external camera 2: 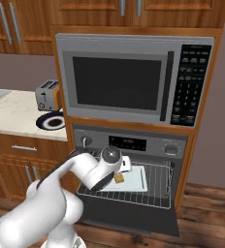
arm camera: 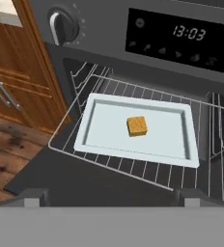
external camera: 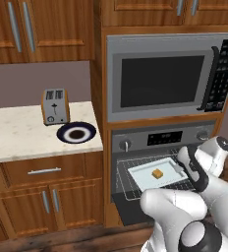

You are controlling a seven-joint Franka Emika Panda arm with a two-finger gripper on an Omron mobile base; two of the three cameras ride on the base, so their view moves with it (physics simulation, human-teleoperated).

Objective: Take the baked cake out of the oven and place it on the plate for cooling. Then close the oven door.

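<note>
The baked cake (arm camera: 137, 126) is a small golden block in the middle of a pale baking tray (arm camera: 104, 126), which rests on the pulled-out wire rack (arm camera: 133, 166) of the oven (arm camera: 109, 29). The oven door (arm camera: 56, 173) hangs open, lowered flat below the rack. My gripper (arm camera: 112, 195) is open and hovers in front of and above the tray, apart from the cake, with nothing between its fingers. From the right base view the gripper (external camera 2: 126, 164) is just above the cake (external camera 2: 119, 178). The plate (external camera: 76, 133), navy-rimmed, lies on the counter left of the oven.
A toaster (external camera: 55, 106) stands just behind the plate on the pale counter (external camera: 17, 138). The microwave (external camera: 165, 78) sits directly above the oven. Wooden drawers and cupboard doors (external camera: 47, 197) are under the counter. The oven's knob (arm camera: 63, 26) and clock display (arm camera: 189, 33) are above the rack.
</note>
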